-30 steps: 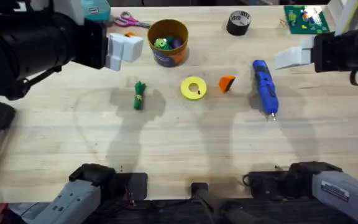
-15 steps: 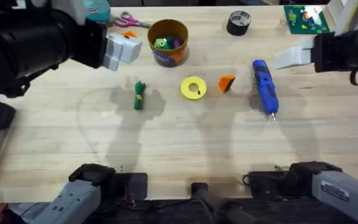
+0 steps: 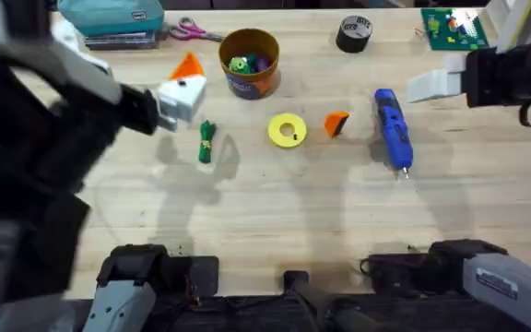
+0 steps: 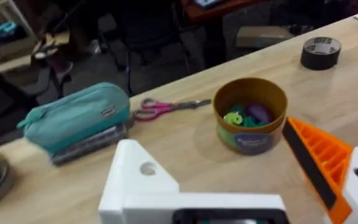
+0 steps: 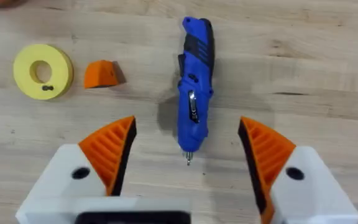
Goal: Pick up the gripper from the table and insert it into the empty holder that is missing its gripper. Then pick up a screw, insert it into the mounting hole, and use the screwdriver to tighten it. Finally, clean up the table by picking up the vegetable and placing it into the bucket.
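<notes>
**A:** Start nearest the bases. What lies on the table [image 3: 275,221]?

**B:** Bare wood first, then a row across the middle: the vegetable [image 3: 206,142] on the left, a flat yellow disc [image 3: 287,130], the orange gripper [image 3: 337,123] just beside the disc, and the blue screwdriver [image 3: 393,127] lying with its metal tip toward the bases.

**A:** And the arms?

**B:** The left gripper [image 3: 181,92] hangs above the table near the vegetable. Its wrist view shows one white holder [image 4: 148,180] bare of any pad and one orange ribbed finger [image 4: 319,165], with a wide gap between them. The right gripper [image 5: 188,155] hovers over the screwdriver, its two orange pads [image 5: 112,149] spread wide with nothing held.

**A:** Farther back?

**B:** The bucket [image 3: 249,62] stands upright with small coloured toys inside. Beyond it lie pink-handled scissors [image 3: 192,30], a teal pouch [image 3: 109,17] and a black tape roll [image 3: 354,33].
</notes>
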`<action>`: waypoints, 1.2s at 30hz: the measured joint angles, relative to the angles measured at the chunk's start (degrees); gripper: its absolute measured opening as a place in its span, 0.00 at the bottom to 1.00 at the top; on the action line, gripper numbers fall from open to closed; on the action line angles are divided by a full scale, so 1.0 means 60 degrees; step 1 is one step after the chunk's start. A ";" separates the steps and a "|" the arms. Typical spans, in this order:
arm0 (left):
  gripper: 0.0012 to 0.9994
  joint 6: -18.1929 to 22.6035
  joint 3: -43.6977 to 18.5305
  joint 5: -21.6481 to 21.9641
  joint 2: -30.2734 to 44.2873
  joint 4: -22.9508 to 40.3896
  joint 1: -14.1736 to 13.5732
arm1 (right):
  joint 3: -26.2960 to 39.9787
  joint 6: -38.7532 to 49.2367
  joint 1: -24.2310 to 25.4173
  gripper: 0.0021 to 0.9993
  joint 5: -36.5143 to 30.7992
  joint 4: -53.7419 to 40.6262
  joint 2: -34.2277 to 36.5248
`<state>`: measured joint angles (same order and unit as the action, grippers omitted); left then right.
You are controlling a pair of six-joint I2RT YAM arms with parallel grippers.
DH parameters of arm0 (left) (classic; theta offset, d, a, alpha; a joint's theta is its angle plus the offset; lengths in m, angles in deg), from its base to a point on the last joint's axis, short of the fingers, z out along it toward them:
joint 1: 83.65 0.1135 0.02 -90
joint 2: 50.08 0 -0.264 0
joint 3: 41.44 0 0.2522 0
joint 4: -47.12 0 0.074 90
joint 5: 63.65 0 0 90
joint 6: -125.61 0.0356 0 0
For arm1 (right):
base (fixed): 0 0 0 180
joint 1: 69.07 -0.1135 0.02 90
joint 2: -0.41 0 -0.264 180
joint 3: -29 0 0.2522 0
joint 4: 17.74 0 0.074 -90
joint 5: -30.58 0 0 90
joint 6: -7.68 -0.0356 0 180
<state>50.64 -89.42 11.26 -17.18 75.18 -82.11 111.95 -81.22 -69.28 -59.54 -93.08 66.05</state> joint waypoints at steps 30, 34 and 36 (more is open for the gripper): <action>0.99 -0.1912 0.5584 -0.3296 -0.5387 -0.3102 -0.0175 | 0.0000 0.0004 0.0000 1.00 0.0000 0.0000 0.0000; 0.99 -0.2021 0.5584 -0.4604 -0.5387 -0.2727 -0.0468 | 0.0000 0.0004 0.0000 1.00 -0.0003 0.0000 0.0000; 0.99 -0.2053 0.5587 -0.5421 -0.5388 -0.2528 -0.0548 | 0.0000 0.0004 0.0000 1.00 -0.0003 0.0000 0.0000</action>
<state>38.32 -55.89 -21.26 -49.51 60.01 -85.40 111.95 -81.20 -69.28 -59.56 -93.08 66.05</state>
